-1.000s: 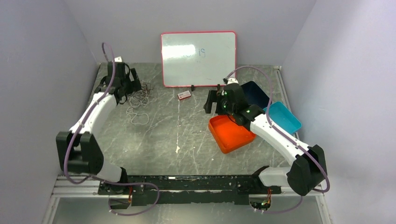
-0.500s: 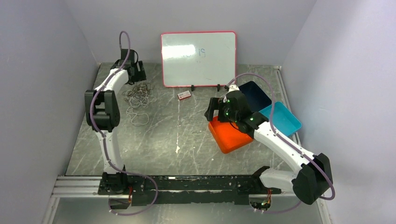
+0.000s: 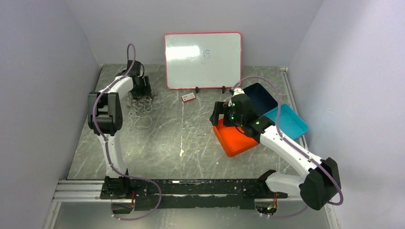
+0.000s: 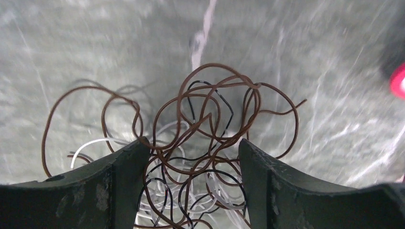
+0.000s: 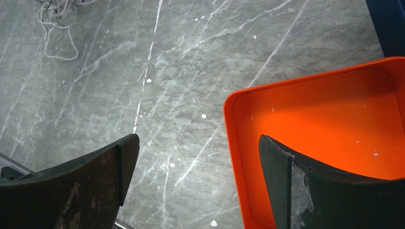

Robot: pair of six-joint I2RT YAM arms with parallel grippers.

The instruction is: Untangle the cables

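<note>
Left gripper [image 4: 192, 148]: we find its jaws apart, straddling the cables [image 4: 200, 119]. These form one brown, black and white knot at far left. Untangling, we judge, is barely begun.
Right gripper [image 5: 198, 143]: wide, empty, over the orange tray [image 5: 325, 109] rim.
Pale walls [image 3: 43, 71]; grey marbled table [image 3: 181, 138].

The cables [image 4: 200, 143] are cut off by the bottom edge, between the left fingers [image 4: 125, 183].
</note>
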